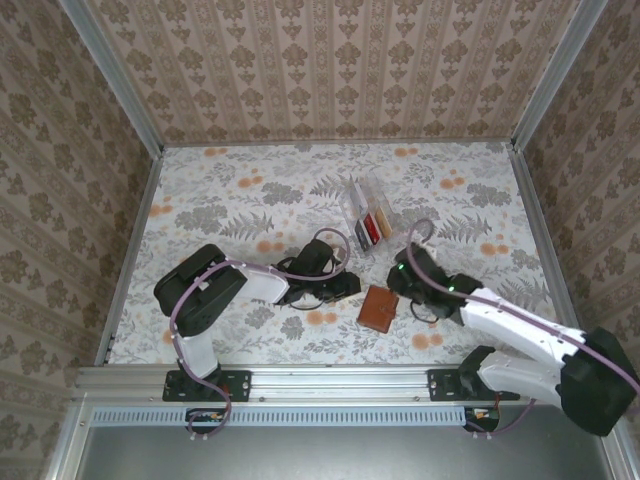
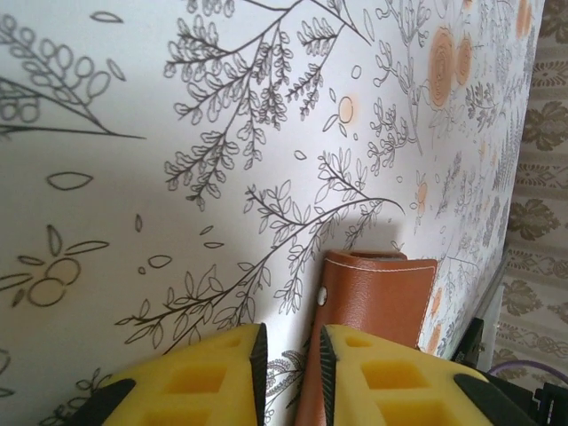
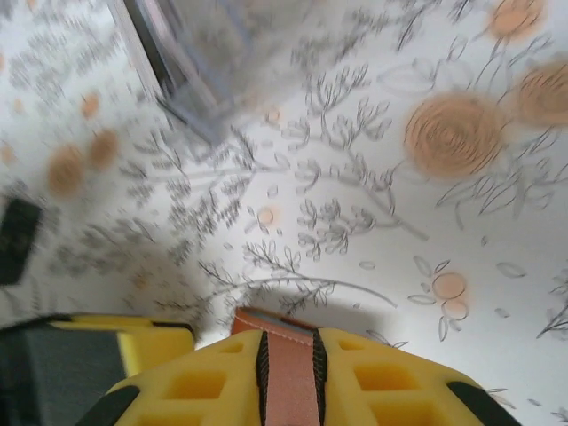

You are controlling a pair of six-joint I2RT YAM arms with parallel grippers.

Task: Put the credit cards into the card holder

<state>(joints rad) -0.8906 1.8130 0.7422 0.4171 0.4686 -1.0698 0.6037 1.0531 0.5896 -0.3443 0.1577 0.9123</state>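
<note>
The brown leather card holder (image 1: 379, 307) lies closed on the flowered table between my two grippers. Red and dark credit cards (image 1: 368, 230) stand in a clear plastic box behind it. My left gripper (image 1: 347, 286) is low at the holder's left edge. In the left wrist view its jaws (image 2: 291, 342) stand a little apart; the card holder (image 2: 382, 293) with its metal snap runs under the right finger, and table shows in the gap. My right gripper (image 1: 401, 281) sits at the holder's far right corner, jaws (image 3: 290, 342) slightly apart over the brown leather (image 3: 288, 382), which fills the gap.
The clear card box (image 1: 366, 212) stands just behind both grippers and shows blurred in the right wrist view (image 3: 182, 71). A metal rail (image 1: 300, 378) runs along the near table edge. Papered walls close off the left, right and back.
</note>
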